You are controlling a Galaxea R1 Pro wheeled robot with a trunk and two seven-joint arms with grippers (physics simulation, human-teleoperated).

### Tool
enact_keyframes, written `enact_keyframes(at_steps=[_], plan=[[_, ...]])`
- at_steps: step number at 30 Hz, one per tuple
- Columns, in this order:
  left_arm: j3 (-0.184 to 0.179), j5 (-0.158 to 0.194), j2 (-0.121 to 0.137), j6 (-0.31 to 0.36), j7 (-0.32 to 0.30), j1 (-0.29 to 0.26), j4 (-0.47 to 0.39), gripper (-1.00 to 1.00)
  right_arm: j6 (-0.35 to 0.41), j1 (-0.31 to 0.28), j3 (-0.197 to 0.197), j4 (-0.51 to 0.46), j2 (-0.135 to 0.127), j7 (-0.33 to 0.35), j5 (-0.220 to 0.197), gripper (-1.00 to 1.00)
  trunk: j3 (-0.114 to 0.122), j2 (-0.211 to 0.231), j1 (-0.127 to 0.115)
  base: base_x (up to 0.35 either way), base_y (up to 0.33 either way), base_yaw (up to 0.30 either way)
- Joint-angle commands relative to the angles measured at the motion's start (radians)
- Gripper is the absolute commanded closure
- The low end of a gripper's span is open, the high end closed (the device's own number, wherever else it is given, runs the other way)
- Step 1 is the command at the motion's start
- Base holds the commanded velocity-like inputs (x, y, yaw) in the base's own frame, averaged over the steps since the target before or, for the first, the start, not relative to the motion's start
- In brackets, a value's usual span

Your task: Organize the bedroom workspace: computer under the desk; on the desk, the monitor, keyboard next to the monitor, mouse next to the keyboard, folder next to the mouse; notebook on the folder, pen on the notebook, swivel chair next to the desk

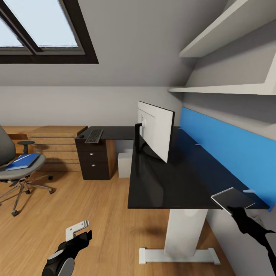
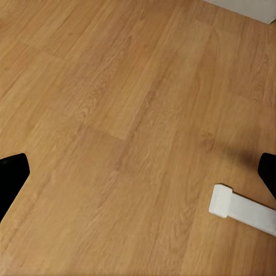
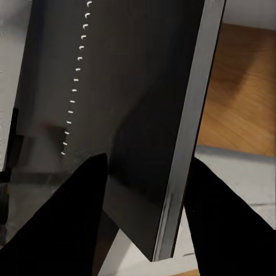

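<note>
Nearest, the left gripper [image 1: 78, 229] hangs low over the wooden floor [image 2: 115, 115], its jaws spread wide and holding nothing; it looks parked there to stay clear while the other arm works. On the other side, the right gripper [image 1: 234, 209] has its jaws clenched on the notebook [image 1: 232, 199], a thin grey rectangle with a spiral edge, carried roughly flat at the near right corner of the desk [image 1: 168, 184]; judged from this, it is being brought over the glossy black surface, though the stack it belongs on is not ready.

That is because the folder [image 1: 23, 161] lies on the seat of the swivel chair [image 1: 19, 172], which stands well apart from the surface, off to the left. Farther along, the monitor [image 1: 156, 129] stands upright on the surface with its pale back toward the camera. Beyond the white leg, the computer [image 1: 125, 165] sits on the floor under the surface. At the far end, above the drawer unit [image 1: 92, 161], the keyboard [image 1: 94, 135] rests with the mouse [image 1: 81, 136] just beside it, well apart from the monitor, so both likely need moving closer
</note>
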Motion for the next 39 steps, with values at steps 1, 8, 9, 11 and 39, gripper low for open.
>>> enact_keyframes(at_steps=[1,8,9,11,39], plan=[[-0.003,0.010,0.001,0.001,0.010,-0.001,-0.001,-1.00,0.006,-0.001,-0.003,0.000,0.000,0.002,0.006,1.00,-0.001,-0.001,0.000,0.000,0.000,0.000],[-0.003,0.010,0.000,0.002,0.010,-0.001,0.004,-1.00,0.006,-0.001,-0.003,0.000,0.000,0.002,0.006,1.00,-0.001,-0.001,0.000,0.000,0.000,0.000],[-0.003,0.010,0.000,0.002,0.010,-0.001,0.007,-1.00,0.006,-0.001,-0.003,0.000,0.000,0.002,0.006,1.00,-0.001,-0.001,0.000,0.000,0.000,0.000],[-0.004,0.009,0.000,0.001,0.010,-0.001,0.017,-1.00,0.006,-0.001,-0.003,0.000,0.000,0.002,0.006,1.00,-0.001,-0.001,0.000,0.000,0.000,0.000],[-0.004,0.006,0.000,0.001,0.015,-0.001,0.024,-1.00,0.004,0.008,0.000,-0.080,0.030,0.021,0.016,1.00,0.065,0.146,-0.081,0.000,0.000,0.000]])
